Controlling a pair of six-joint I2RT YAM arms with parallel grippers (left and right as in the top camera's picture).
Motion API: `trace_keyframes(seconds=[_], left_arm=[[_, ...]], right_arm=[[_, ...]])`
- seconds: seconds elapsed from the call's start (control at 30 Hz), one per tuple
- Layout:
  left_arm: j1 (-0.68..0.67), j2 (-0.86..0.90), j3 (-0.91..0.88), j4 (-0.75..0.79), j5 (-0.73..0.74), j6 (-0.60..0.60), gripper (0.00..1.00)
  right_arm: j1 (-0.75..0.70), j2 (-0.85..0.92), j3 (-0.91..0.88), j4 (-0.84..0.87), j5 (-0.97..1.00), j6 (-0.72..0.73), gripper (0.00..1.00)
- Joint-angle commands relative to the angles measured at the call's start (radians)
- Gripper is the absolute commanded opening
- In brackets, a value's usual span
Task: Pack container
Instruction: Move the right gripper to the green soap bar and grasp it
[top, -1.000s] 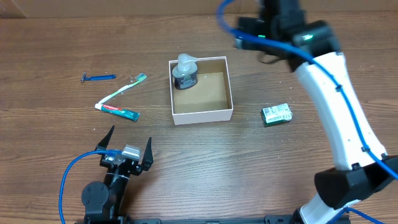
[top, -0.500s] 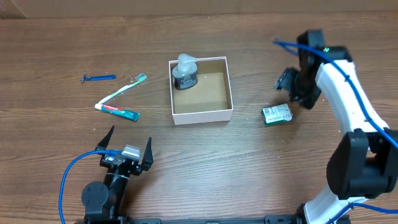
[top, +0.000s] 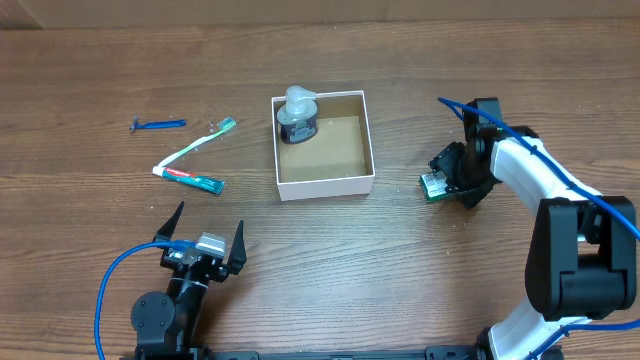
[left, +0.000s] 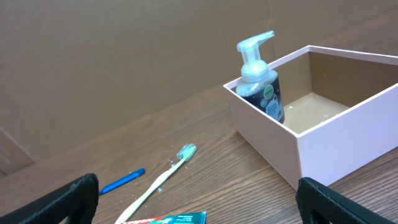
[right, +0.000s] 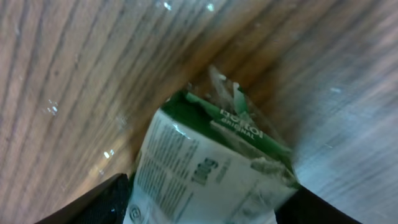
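The container is a square white-walled box with a brown floor at mid table. It also shows in the left wrist view. A pump soap bottle stands in its back left corner. A green and white packet lies on the table to the right of the container. My right gripper is down over it, open, a finger on each side. In the right wrist view the packet fills the gap between the fingers. My left gripper is open and empty near the front edge.
A toothbrush, a toothpaste tube and a blue razor lie left of the container. The left wrist view shows the bottle, the toothbrush and the razor.
My right arm has swung from high behind the container down and to the right, and its gripper now straddles the green packet. The left arm has not moved.
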Motion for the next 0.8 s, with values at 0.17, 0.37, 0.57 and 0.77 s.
trace_keyframes(seconds=[0.17, 0.37, 0.57, 0.77], left_arm=[[0.009, -0.005, -0.005, 0.0, 0.001, -0.009, 1.0], [0.009, -0.005, -0.005, 0.0, 0.001, -0.009, 1.0], [0.009, -0.005, -0.005, 0.0, 0.001, -0.009, 1.0], [0.009, -0.005, -0.005, 0.0, 0.001, -0.008, 1.0]], right_arm=[[0.053, -0.005, -0.089, 0.105, -0.013, 0.074, 0.74], [0.095, -0.005, -0.089, 0.123, 0.003, -0.014, 0.37], [0.093, -0.005, -0.085, 0.127, 0.004, -0.092, 0.31], [0.072, -0.021, 0.105, -0.033, -0.051, -0.294, 0.33]])
